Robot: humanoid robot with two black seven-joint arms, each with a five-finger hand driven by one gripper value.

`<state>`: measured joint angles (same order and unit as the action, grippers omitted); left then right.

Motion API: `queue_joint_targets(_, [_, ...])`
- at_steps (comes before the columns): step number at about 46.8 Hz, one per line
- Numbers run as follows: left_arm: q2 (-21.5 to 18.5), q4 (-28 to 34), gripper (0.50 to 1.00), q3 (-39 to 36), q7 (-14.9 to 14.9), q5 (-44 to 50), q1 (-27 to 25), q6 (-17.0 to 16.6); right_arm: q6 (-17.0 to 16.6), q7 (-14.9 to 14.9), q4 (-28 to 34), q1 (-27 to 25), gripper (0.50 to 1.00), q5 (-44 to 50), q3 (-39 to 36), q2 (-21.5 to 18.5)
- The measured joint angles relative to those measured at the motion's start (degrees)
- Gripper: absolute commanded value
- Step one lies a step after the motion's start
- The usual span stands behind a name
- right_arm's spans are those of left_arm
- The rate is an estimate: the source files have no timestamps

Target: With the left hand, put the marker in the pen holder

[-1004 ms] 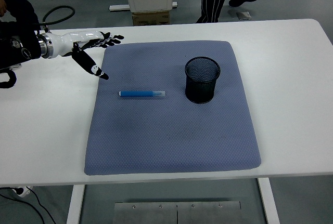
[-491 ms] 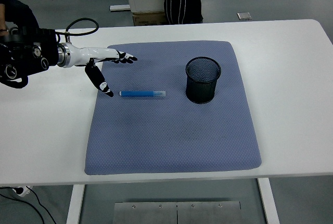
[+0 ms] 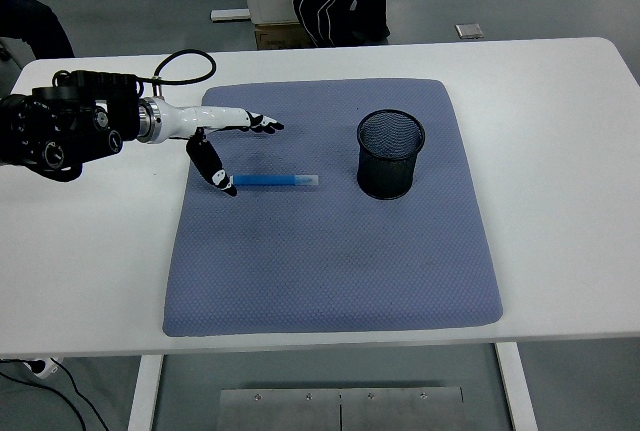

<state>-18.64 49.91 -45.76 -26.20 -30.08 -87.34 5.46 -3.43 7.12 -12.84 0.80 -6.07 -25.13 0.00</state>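
Left hand (image 3: 228, 141) hovers spread over the blue marker (image 3: 276, 181), thumb beside its left end, holding nothing; pen holder (image 3: 390, 154) waits upright alongside.

1. Blue-grey textured rectangular mat (image 3: 330, 271) covering the middle of the white table (image 3: 560, 151); front half bare and open to a pass.
2. Black mesh cylindrical pen holder (image 3: 390, 154) upright on the mat's far right part, mouth open upward, the only tall obstacle.
3. Slim blue marker (image 3: 277, 180) lying flat left of the holder, a bare strip of mat between them.
4. Left hand (image 3: 225, 141) spread open at the marker's left end, thumb tip just beside it, blocking approach from the left.
5. Bare white table right of the mat.
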Motion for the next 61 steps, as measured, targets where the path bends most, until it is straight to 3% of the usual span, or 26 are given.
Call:
queue_joint_targets(15, [2.74, 0.10, 1.000, -0.04, 0.01, -3.88, -0.64, 0.89, 0.00, 0.00, 0.00, 0.00, 1.000, 0.00, 0.00, 0.00])
queue_joint_targets(22, [3.53, 0.11, 1.000, 0.00, 0.01, -3.94, -1.45, 3.90, 0.01, 0.00, 0.01, 0.00, 1.000, 0.00, 0.00, 0.00])
queue_joint_targets(36, [5.10, 0.01, 1.000, -0.01, 0.68, -8.00, -1.88, 3.77, 0.00, 0.00, 0.00, 0.00, 1.000, 0.00, 0.00, -0.01])
queue_joint_targets(43, [5.11, 0.00, 1.000, 0.00, 2.74, -8.57, -1.94, 3.69, 0.00, 0.00, 0.00, 0.00, 1.000, 0.00, 0.00, 0.00])
queue_joint_targets(61, [6.86, 0.00, 1.000, 0.23, 2.74, -8.51, -1.95, 3.88, 0.00, 0.00, 0.00, -0.01, 1.000, 0.00, 0.00, 0.00])
